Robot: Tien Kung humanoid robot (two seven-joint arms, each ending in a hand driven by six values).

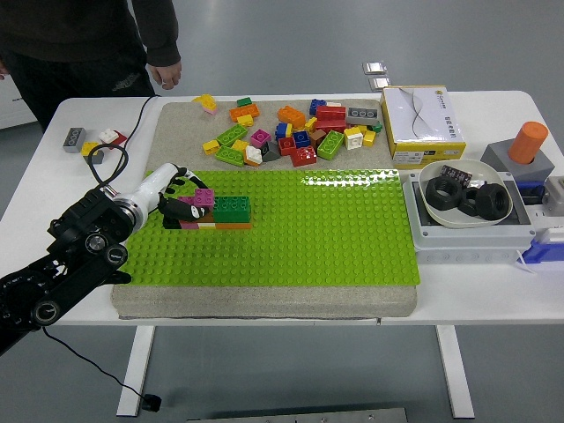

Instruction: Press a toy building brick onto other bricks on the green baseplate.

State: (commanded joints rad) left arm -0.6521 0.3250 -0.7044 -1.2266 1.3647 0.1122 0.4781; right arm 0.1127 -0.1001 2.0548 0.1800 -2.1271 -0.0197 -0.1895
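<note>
The left hand (181,201) rested on the green baseplate (291,233), its fingers curled around a pink brick (204,197). That brick sat on a small stack at the fingertips, touching a dark green brick (232,208) just beyond it, with an orange brick (231,226) beneath. Loose bricks (295,132) lay well beyond the hand. A person's hand (166,75) hung at the table's far edge.

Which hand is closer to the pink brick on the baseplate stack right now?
Left. The left hand is right at the pink brick, fingers curled around it on the stack's left end. The right hand is out of view.
</note>
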